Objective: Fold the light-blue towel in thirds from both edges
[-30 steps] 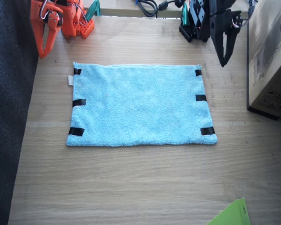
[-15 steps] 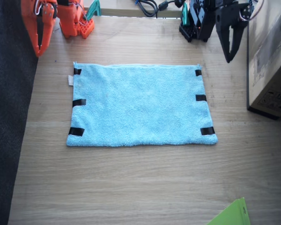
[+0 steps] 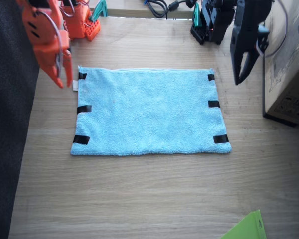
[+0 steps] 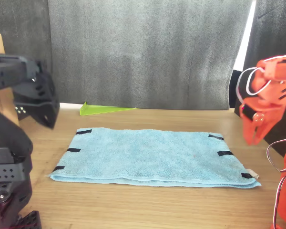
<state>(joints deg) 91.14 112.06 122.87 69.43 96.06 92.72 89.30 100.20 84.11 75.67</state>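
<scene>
The light-blue towel lies flat on the bench, already doubled over, between your two claws. The right claw hangs clear above the bench, just outside the towel's tagged edge; it carries nothing, but you cannot tell how far its jaws stand apart. The left claw hangs just beyond the opposite edge, jaws slightly parted, empty. Judged by its pile, the terry is light, soft and limp: it will sag and drag, not hinge. Take each short edge at the black tape strips, pinching low so the cloth does not slip.
</scene>
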